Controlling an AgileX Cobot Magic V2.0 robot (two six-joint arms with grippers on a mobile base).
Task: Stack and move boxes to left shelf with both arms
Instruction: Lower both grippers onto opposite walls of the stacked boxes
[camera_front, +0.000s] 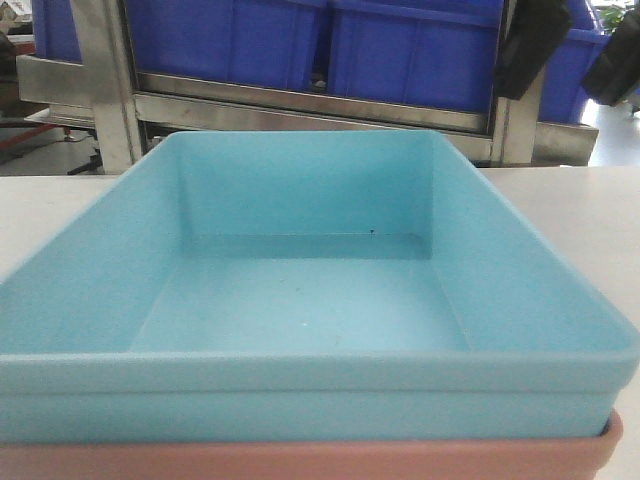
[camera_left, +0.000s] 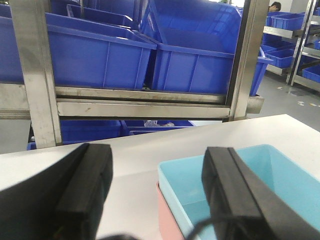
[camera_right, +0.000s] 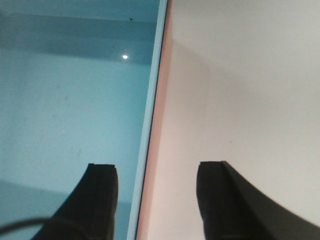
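Note:
The light blue box (camera_front: 300, 300) sits nested inside the salmon pink box (camera_front: 300, 460) on the white tabletop (camera_front: 590, 220), filling the front view. My left gripper (camera_left: 157, 172) is open and points level toward the rack, high above the table, not yet at the stack's left rim. Open as well, my right gripper (camera_right: 156, 180) straddles the right rim, left finger above the blue box (camera_right: 65, 100), right finger above the table; a thin strip of pink box (camera_right: 162, 90) shows beside it. The left shelf is out of view.
Behind the table stands a steel rack (camera_front: 300, 100) loaded with dark blue bins (camera_front: 400, 45); its upright posts (camera_left: 35, 75) rise close to the table's far edge. More blue bins (camera_left: 285, 55) sit on racks at the far right.

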